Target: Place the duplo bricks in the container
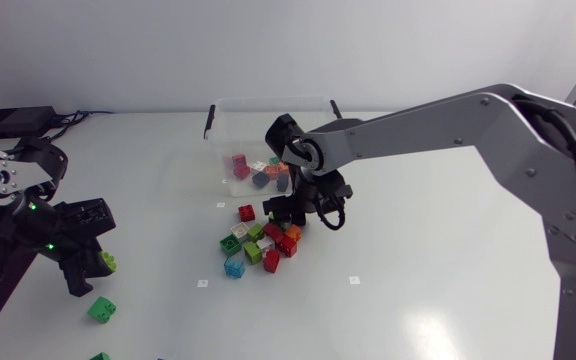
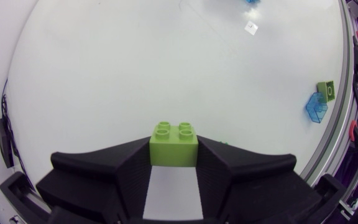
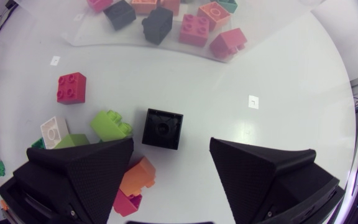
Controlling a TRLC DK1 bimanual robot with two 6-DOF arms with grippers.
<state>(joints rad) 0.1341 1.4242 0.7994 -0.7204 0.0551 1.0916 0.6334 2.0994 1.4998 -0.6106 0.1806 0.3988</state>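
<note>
A lime-green brick (image 2: 174, 144) between the matte black left jaws; on the white table (image 1: 448, 250) a black brick (image 3: 163, 129), a red brick (image 3: 71, 88), a light-blue brick (image 1: 234, 267); the clear container (image 1: 228, 135) holds pink and orange ones

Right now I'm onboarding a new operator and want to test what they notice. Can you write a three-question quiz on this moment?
1. True or false: the left gripper is shut on a lime-green brick.
2. Which brick sits on the table below the gap of the open right gripper? A) red B) black C) blue
3. Fill in: the clear container already holds ___ bricks (no / several).

Key:
1. True: both fingers touch its sides.
2. B: the black brick.
3. Several.
</note>
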